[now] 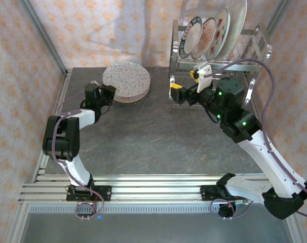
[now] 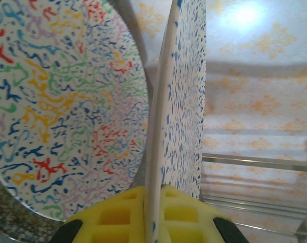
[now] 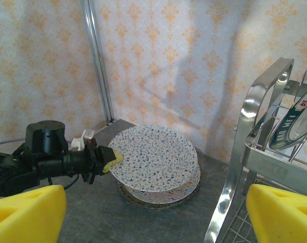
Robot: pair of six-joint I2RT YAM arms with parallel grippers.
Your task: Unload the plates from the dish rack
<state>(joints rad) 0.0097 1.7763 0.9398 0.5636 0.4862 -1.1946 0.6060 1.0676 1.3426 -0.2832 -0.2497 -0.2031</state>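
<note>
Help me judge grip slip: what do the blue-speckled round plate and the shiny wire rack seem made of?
The blue-speckled round plate: probably glazed ceramic; smooth printed face, thin rim. The shiny silver wire dish rack: polished metal, likely chromed; mirror-like reflections.

Table point(image 1: 143, 142): dark grey, stone-look. Wallpaper point(image 1: 92, 30): pink, orange floral motifs, behind and flanking table. Metal post point(image 3: 98, 61): table's rear-left corner.

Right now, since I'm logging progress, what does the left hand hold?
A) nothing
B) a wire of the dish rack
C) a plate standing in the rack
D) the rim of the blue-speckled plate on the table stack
D: the left hand is shut on the rim of the blue-speckled plate.
</note>
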